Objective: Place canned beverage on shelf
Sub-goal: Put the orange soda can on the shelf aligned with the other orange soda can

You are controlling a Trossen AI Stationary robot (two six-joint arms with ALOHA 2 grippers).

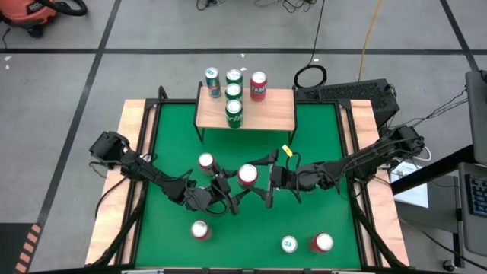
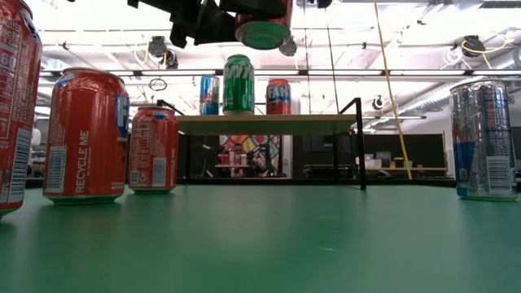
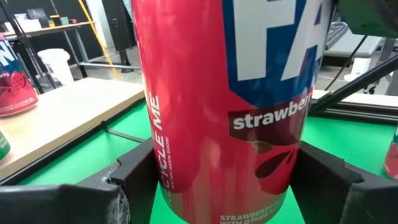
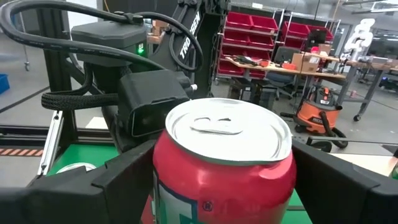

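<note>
Over the middle of the green table (image 1: 319,164), both arms meet at one red strawberry can (image 1: 248,175), which hangs clear of the surface; the low view shows its underside up at the top of the picture, well above the tabletop. The left gripper (image 1: 228,185) comes in from the left side, and its fingers (image 3: 134,171) sit against either side of the can's body, clamped on it. The right gripper (image 1: 268,181) reaches in from the opposite side, its fingers (image 4: 118,171) flanking the same can near its top rim, also pressed to it as far as the wrist view shows. The shelf (image 1: 274,114) stands at the far edge of the table, well apart from the held can. On its wooden top stand three green cans (image 1: 233,103), a blue can (image 1: 212,82) and a red can (image 1: 258,85). Other cans stand on the table: a red one (image 1: 206,161) just beside the left gripper, another red one (image 1: 200,230) nearer the front, and a pair (image 1: 306,243) at the front right.
</note>
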